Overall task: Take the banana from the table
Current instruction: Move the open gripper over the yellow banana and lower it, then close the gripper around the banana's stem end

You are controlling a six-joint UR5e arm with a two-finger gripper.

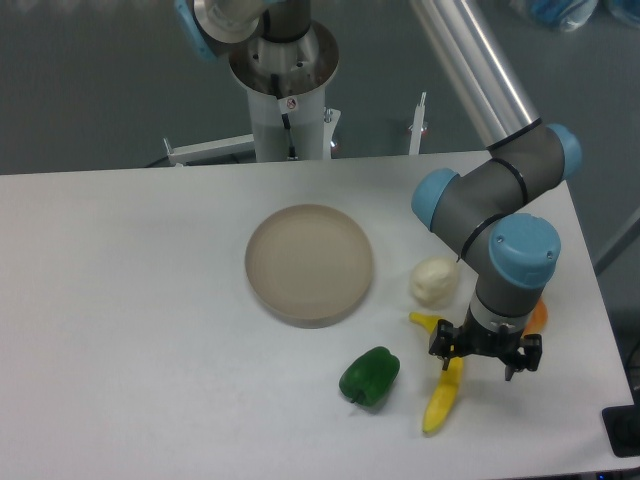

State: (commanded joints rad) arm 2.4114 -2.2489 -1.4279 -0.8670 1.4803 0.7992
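White table [120, 300] carries the banana [443, 393] near its right front edge, lying flat. Claw [485, 352] hangs just above it, fingers spread and holding nothing; gripping and lifting remain undone.

1. Round beige plate [309, 263], center, nothing on it.
2. Green pepper [370, 376] in front of the plate, to its right.
3. White lumpy item [434, 281] just right of the plate.
4. Orange item [537, 317], mostly hidden.

robot lab: ur5e arm [500, 190] bolted beside white table [130, 300].
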